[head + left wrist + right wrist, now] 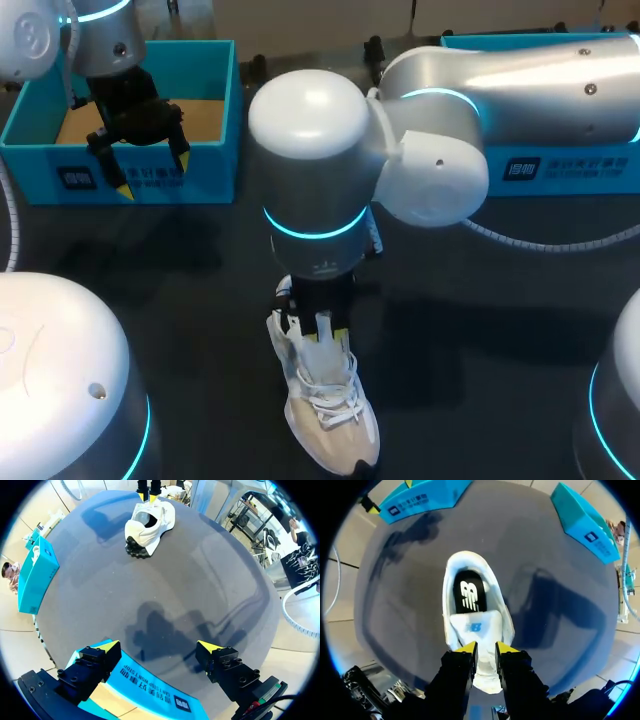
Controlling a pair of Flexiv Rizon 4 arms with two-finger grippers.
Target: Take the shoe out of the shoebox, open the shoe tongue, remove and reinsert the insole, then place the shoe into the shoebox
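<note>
Pinching padded white shoe tongue [476,627]

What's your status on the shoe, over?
Left gripper open over shoebox. Right gripper at shoe tongue, shoe on table. Nothing in the way.

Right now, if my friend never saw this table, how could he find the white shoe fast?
Start at the dark grey table, with a bright blue cardboard box at its far left and a second blue box at its far right. At the near middle the white lace-up shoe stands alone. Unlike the boxes, it is white and laced, and the right gripper pinches its tongue.
</note>
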